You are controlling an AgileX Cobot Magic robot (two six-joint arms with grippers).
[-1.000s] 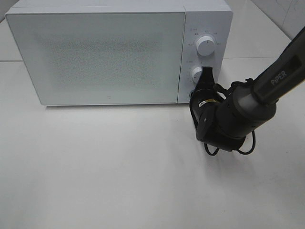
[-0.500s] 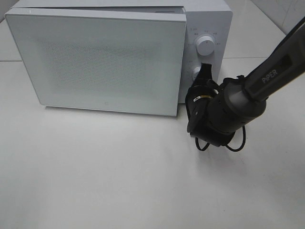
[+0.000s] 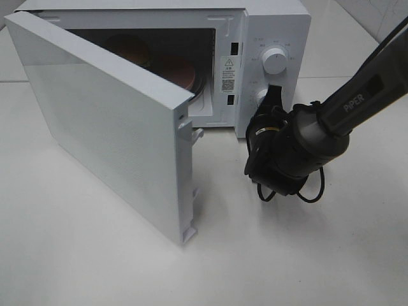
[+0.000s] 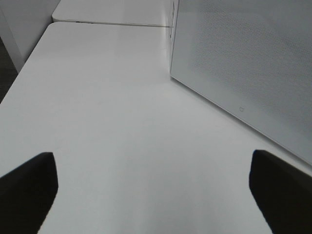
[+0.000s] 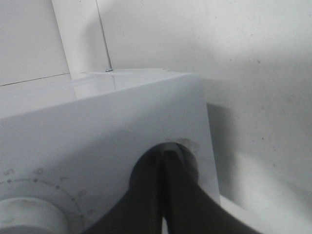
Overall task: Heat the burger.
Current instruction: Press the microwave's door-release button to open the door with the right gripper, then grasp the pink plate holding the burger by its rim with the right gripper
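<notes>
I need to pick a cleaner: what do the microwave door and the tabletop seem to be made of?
Microwave door: white, smooth, faintly glossy panel with a fine dot mesh behind it, so probably glass or plastic over perforated metal; its edge looks like moulded plastic. Tabletop: white, smooth, satin, showing soft reflections; perhaps laminate or coated board.

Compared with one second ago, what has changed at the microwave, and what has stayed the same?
The door swung out on its left hinge, from shut to about half open, so round reddish items inside now show. Nothing was taken hold of or let go. The right gripper stayed by the lower knob with its fingers shut, and the microwave did not move.
</notes>
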